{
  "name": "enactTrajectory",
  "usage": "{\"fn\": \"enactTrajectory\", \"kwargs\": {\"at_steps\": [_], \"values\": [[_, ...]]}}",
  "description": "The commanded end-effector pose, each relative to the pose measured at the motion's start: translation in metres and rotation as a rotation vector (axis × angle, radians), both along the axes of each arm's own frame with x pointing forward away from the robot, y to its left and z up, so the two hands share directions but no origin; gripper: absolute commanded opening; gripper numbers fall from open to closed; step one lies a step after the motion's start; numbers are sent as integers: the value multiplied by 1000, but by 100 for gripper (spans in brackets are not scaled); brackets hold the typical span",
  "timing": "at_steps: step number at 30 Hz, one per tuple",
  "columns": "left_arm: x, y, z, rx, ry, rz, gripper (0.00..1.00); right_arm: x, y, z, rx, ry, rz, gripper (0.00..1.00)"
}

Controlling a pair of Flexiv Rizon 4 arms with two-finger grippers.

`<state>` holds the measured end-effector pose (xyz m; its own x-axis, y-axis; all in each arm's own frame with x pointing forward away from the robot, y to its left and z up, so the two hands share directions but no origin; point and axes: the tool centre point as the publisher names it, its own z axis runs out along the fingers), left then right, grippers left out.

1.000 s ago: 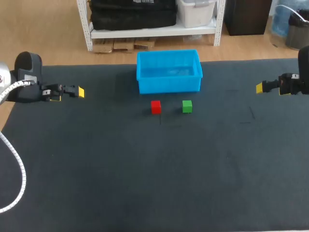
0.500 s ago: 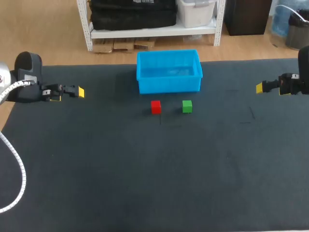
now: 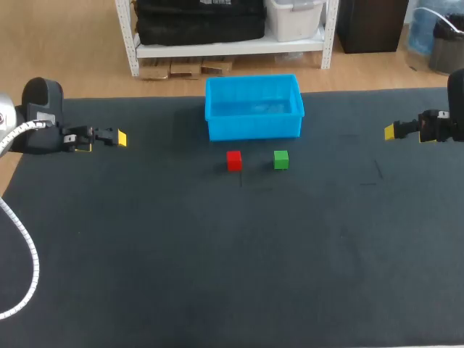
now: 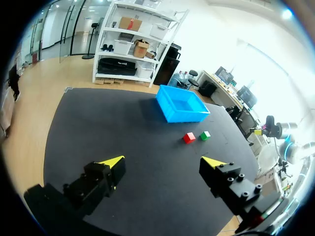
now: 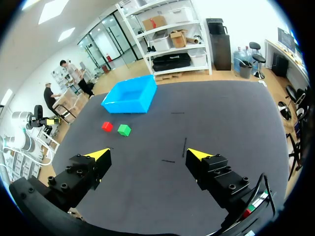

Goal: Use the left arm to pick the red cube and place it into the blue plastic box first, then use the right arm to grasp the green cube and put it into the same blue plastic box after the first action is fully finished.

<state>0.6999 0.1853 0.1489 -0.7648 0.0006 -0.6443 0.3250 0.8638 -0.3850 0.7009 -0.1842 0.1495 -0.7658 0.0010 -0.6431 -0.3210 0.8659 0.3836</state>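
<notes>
**Head view.** The blue plastic box (image 3: pixel 254 127) stands open-topped in the upper middle of the frame, on the dark table (image 3: pixel 217 261). Just below it the red cube (image 3: pixel 233 160) and the green cube (image 3: pixel 281 159) sit side by side on the cloth, red at the left. They are apart from each other and from the box. The left gripper (image 3: pixel 118 138) hangs at the left edge and the right gripper (image 3: pixel 390 131) at the right edge, both well apart from the cubes. Each is seen side-on, with two yellow tips showing, one well behind the other, so the fingers can be seen to be apart. Much of the right arm is cut off by the frame. A white cable (image 3: pixel 25 246) loops down the left side.

**Left wrist view.** The left gripper (image 4: pixel 162 161) has its fingers spread wide and released, with nothing between them but bare table. Well ahead lie the red cube (image 4: pixel 188 138) and the green cube (image 4: pixel 205 135), with the box (image 4: pixel 184 117) just beyond them. The right gripper (image 4: pixel 257 131) shows at the far side of the table, too small to make out.

**Right wrist view.** The right gripper (image 5: pixel 148 154) also stands released, its fingers wide apart and holding nothing. Ahead of its left-hand finger are the green cube (image 5: pixel 124 130) and the red cube (image 5: pixel 107 126), with the box (image 5: pixel 125 105) behind them. The left gripper (image 5: pixel 51 119) is a tiny shape at the far table edge.
</notes>
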Motion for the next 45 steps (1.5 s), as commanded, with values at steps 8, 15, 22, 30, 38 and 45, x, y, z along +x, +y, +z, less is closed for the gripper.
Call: {"fn": "enactTrajectory", "kwargs": {"at_steps": [8,15,22,30,38,45], "values": [[0,0,0,0,0,0,100,0,0,0,-1,0,0,100],[0,0,0,0,0,0,100,0,0,0,-1,0,0,100],[0,0,0,0,0,0,100,0,0,0,-1,0,0,100],[14,-23,12,76,65,-31,100,0,0,0,-1,0,0,100],[29,-67,11,200,182,-8,100,0,0,0,-1,0,0,100],[39,-106,-1,229,235,6,100,0,0,0,-1,0,0,100]]}}
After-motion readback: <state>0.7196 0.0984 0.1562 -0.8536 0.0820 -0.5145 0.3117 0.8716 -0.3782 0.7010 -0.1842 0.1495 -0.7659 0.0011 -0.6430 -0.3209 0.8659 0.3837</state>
